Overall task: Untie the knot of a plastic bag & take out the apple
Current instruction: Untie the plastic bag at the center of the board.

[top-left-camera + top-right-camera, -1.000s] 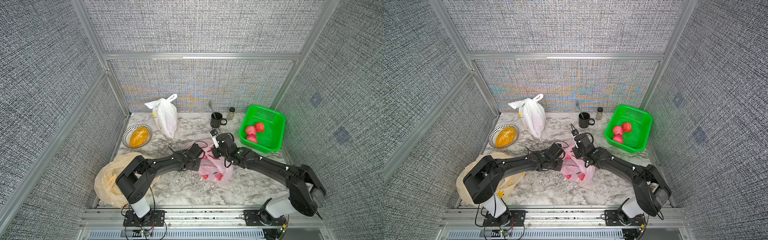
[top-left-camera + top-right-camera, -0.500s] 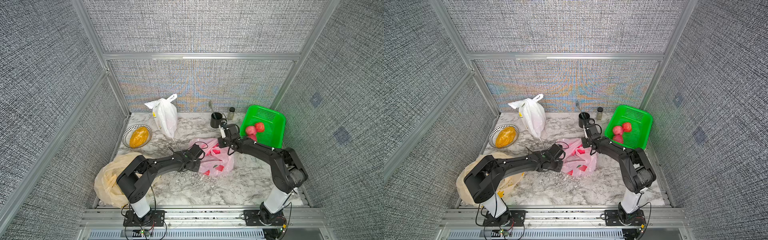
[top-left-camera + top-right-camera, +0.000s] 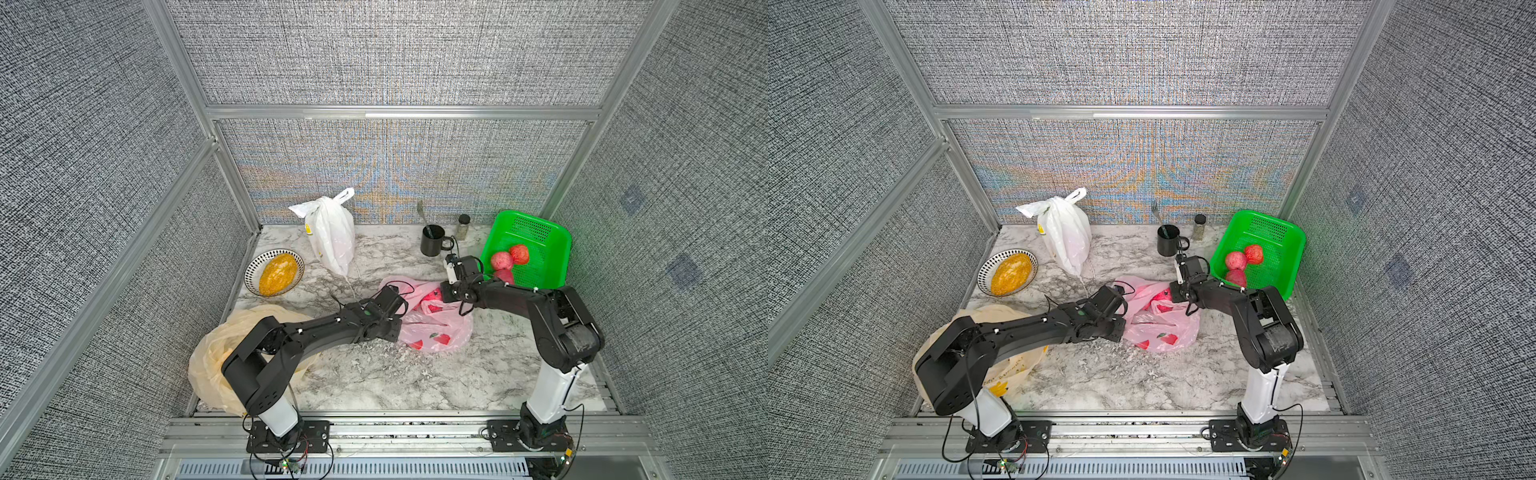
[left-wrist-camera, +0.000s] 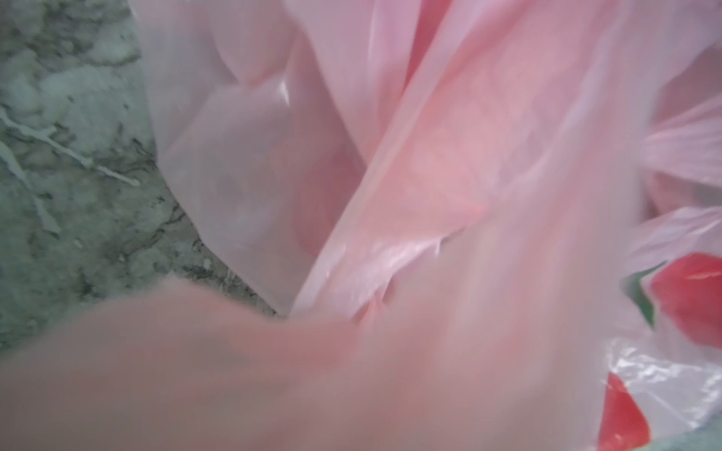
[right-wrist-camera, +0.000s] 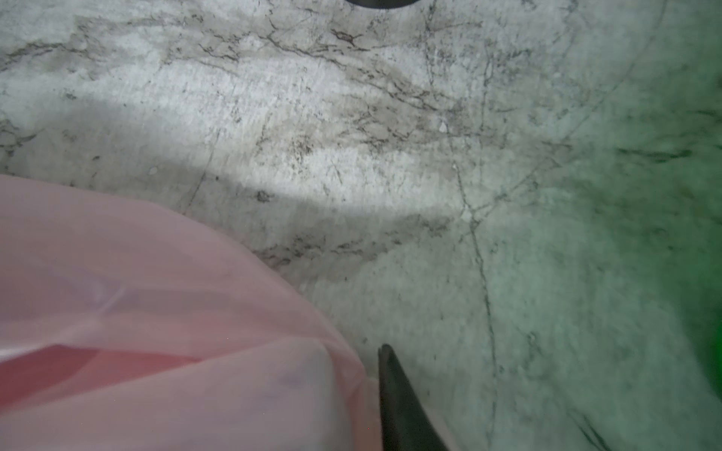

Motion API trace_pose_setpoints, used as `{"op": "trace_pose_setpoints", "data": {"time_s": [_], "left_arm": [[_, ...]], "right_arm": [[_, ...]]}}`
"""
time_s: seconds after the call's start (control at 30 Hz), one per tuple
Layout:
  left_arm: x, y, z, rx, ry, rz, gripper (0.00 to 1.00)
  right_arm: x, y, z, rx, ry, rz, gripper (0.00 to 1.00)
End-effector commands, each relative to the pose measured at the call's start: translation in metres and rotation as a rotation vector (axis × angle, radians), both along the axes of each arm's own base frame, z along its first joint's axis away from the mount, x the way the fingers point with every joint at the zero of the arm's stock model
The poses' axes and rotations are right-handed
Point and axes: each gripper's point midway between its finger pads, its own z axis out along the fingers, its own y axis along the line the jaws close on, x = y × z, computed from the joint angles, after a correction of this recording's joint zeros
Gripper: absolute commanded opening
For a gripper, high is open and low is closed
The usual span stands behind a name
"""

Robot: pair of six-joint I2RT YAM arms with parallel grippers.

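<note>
At the near left edge of the pink plastic bag (image 3: 436,324), the left gripper (image 3: 394,321) sits among the folds. Its wrist view shows mostly blurred pink film and its fingers are hidden, so I cannot tell whether it is clenched or released. Across the bag, at the far right edge, the right gripper (image 3: 449,291) points down at the marble table (image 3: 374,374). Its wrist view shows one dark finger (image 5: 398,410) just beside the film and the other is covered, so its state cannot be told either. Between the two grippers, a red rounded shape that looks like the apple (image 3: 430,297) lies inside the bag in both top views. Just beyond the right wrist stands a green basket (image 3: 540,232) holding three red apples (image 3: 501,260). Along the back wall stand a black mug (image 3: 431,243), a small jar (image 3: 463,224) and a white bag (image 3: 332,237). A bowl (image 3: 249,272) of yellow food sits nearer the left wall, and a crumpled yellowish bag (image 3: 208,361) lies under the left arm.
</note>
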Motion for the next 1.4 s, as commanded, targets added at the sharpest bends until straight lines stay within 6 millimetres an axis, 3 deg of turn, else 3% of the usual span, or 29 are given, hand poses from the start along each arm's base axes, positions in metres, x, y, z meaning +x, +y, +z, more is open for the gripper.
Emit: {"op": "trace_pose_setpoints", "data": {"time_s": [0.0,0.17,0.43,0.53,0.67,0.73,0.87,0.93,1.03,1.17,1.27,1.37], "left_arm": [[0.012,-0.004,0.026,-0.033,-0.081,0.009,0.48],[0.021,-0.001,0.049,-0.025,-0.145,0.020,0.64],[0.034,0.001,0.049,0.057,-0.172,0.024,0.70],[0.040,0.001,0.050,0.072,-0.184,0.041,0.70],[0.046,0.004,0.049,0.092,-0.198,0.074,0.68],[0.048,0.003,0.048,0.096,-0.199,0.078,0.66],[0.050,0.001,0.045,0.102,-0.194,0.079,0.58],[0.052,0.001,0.045,0.104,-0.198,0.087,0.52],[0.053,0.002,0.043,0.104,-0.197,0.100,0.44],[0.056,0.004,0.043,0.090,-0.199,0.120,0.36],[0.057,0.005,0.043,0.081,-0.196,0.126,0.35],[0.059,0.005,0.044,0.081,-0.199,0.129,0.34]], "right_arm": [[-0.006,0.005,0.020,0.047,-0.027,0.006,0.41],[-0.026,0.008,0.043,0.050,-0.044,0.021,0.55],[-0.048,0.013,0.094,0.029,-0.140,0.018,0.78],[-0.055,0.007,0.101,0.004,-0.141,0.002,0.84],[-0.068,0.009,0.118,-0.015,-0.182,0.015,0.85],[-0.074,0.018,0.136,0.003,-0.231,0.052,0.84],[-0.079,0.047,0.165,0.075,-0.298,0.151,0.70],[-0.078,0.064,0.165,0.104,-0.301,0.203,0.62],[-0.073,0.078,0.146,0.101,-0.228,0.241,0.52],[-0.071,0.084,0.113,0.076,-0.133,0.265,0.51],[-0.083,0.087,0.096,0.081,-0.064,0.303,0.50],[-0.107,0.082,0.081,0.089,0.015,0.326,0.47]]}}
